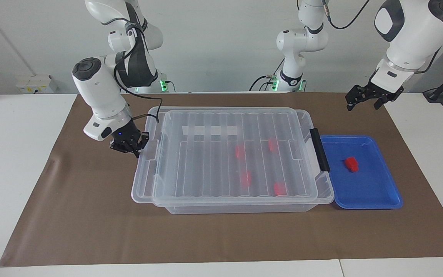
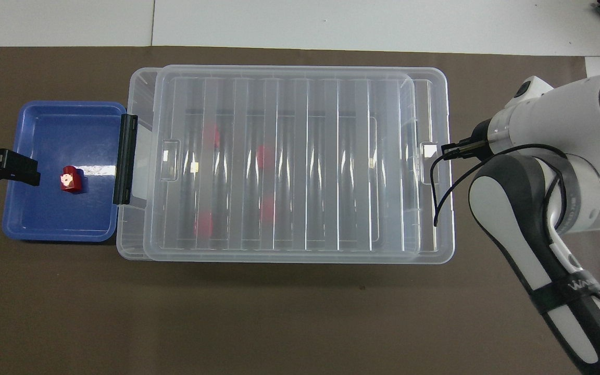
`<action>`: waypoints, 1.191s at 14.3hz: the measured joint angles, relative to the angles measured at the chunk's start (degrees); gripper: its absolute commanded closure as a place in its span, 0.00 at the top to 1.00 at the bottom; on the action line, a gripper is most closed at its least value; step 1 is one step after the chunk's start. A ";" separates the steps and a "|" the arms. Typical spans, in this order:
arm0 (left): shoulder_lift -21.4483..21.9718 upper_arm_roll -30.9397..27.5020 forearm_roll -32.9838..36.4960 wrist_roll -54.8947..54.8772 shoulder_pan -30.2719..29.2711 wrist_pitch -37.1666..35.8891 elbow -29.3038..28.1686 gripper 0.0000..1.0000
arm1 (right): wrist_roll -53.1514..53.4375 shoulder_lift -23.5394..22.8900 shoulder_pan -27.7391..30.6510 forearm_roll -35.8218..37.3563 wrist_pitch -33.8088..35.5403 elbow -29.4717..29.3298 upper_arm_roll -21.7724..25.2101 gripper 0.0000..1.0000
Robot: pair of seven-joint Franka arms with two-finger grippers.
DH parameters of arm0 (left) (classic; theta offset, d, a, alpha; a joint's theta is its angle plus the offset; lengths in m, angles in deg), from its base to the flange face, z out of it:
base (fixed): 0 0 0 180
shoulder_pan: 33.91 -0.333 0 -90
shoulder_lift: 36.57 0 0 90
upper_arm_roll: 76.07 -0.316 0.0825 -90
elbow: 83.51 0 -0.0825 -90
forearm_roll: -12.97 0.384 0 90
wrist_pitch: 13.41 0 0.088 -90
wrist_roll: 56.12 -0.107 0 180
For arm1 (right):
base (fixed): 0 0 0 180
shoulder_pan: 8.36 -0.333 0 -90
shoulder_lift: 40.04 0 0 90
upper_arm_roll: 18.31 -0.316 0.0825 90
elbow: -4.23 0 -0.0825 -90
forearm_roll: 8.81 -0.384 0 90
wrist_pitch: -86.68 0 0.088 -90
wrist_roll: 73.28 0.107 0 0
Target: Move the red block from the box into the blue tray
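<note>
while my right gripper (image 1: 136, 151) pinches the lid (image 1: 225, 154) shut-jawed, one red block (image 1: 351, 164) sits in the blue tray (image 1: 375, 192), four in the box (image 1: 240, 207); left gripper (image 1: 364, 100) open, empty.

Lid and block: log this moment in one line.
lid: nearly covering box | right gripper: shut, at lid's edge | red block: in blue tray

We are two glossy white arms with dark grey joint caps and black bands at the base rings. Our right gripper (image 1: 136, 151) is black, a black cable looping up from it. Our left gripper (image 1: 367, 100) is black too.
</note>
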 measured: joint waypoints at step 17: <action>0.17 -0.08 0.00 0.05 0.00 -0.06 0.00 1.00 | 1.82 -0.03 -2.44 -1.32 -1.03 0.13 -0.01 0.00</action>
